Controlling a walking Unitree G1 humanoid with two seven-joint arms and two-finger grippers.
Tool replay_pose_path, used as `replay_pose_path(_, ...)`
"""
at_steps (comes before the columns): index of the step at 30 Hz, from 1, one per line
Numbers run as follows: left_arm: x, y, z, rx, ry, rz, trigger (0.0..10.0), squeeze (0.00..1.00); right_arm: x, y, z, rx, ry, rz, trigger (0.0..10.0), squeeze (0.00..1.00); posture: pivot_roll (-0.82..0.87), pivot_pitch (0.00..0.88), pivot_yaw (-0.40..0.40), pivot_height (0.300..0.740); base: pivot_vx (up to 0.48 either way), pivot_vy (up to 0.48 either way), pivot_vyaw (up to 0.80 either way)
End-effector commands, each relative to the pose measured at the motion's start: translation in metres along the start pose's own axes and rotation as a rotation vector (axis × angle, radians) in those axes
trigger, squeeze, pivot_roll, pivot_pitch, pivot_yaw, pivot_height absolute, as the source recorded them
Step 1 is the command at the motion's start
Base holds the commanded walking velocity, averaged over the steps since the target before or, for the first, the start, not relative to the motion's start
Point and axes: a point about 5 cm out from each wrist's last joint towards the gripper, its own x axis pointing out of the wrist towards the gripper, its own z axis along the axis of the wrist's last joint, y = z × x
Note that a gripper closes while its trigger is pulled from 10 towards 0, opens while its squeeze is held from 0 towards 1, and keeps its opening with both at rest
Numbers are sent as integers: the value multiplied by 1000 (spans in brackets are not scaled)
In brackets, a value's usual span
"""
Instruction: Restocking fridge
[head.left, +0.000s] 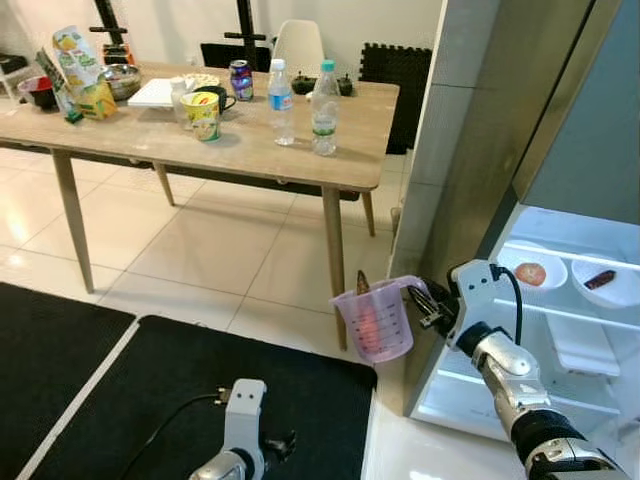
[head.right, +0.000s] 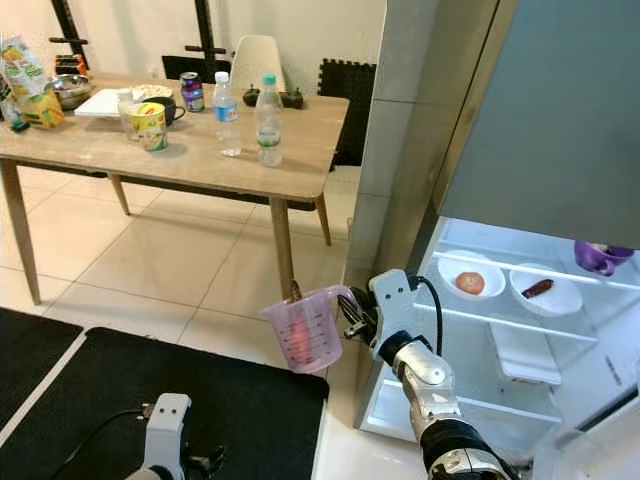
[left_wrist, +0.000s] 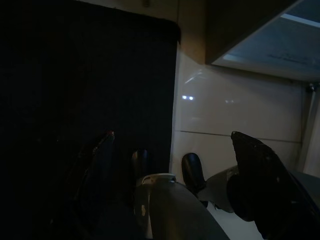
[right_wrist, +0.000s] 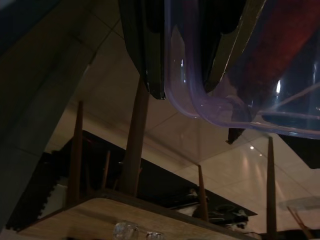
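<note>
My right gripper (head.left: 428, 303) is shut on the handle of a clear pink measuring cup (head.left: 375, 320), held upright in the air just outside the open fridge (head.left: 560, 330), beside the table leg. Something reddish lies inside the cup. In the right wrist view the black fingers (right_wrist: 145, 50) clamp the cup's purple handle (right_wrist: 200, 100). My left gripper (head.left: 275, 445) hangs low over the black mat, its fingers (left_wrist: 255, 175) spread apart around nothing.
Fridge shelves hold a white bowl with a tomato (head.left: 531, 273), a bowl with a dark item (head.left: 601, 279) and a purple cup (head.right: 598, 257). The wooden table (head.left: 250, 150) carries two water bottles (head.left: 324, 110), a can, cups, a snack bag and bowls. A black mat (head.left: 150, 390) covers the floor.
</note>
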Motion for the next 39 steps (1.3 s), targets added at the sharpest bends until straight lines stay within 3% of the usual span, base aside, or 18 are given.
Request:
replay_pose_path(1,0,-2,-2,-6,11,-8,10000,0,-2,-5,2,-8,-10,-21,10000,0,-43,0,-35,740,0,-270,0)
replay_pose_path(39,1,-4,-2,-3,8,-25,10000,0,-3,-7,1,-6,-13,-54,10000,0,-43,0,-35,740,0,-286,0)
